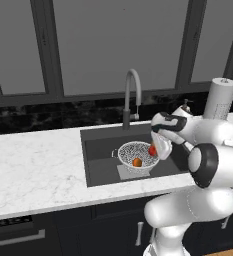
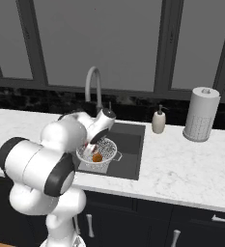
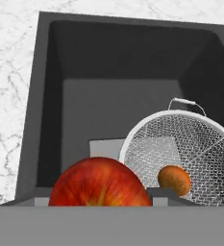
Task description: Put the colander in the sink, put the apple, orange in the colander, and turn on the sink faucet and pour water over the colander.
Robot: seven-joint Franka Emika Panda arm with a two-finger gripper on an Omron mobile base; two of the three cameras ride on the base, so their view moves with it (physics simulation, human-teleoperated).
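1. Left base view: claw (image 1: 155,148) is hanging over the sink (image 1: 95,155), gripping the apple (image 1: 152,150) between its part-open jaws. Colander (image 1: 136,152) is sitting just below and beside it, the orange (image 1: 137,162) lying inside.
2. Right base view: claw (image 2: 89,148) is reaching down at the colander (image 2: 104,147) rim; faucet (image 2: 93,87) is standing behind it.
3. Hand view: apple (image 3: 100,182) is sitting right at the fingertips; colander (image 3: 190,151) and orange (image 3: 174,179) are lying just beyond, to one side.
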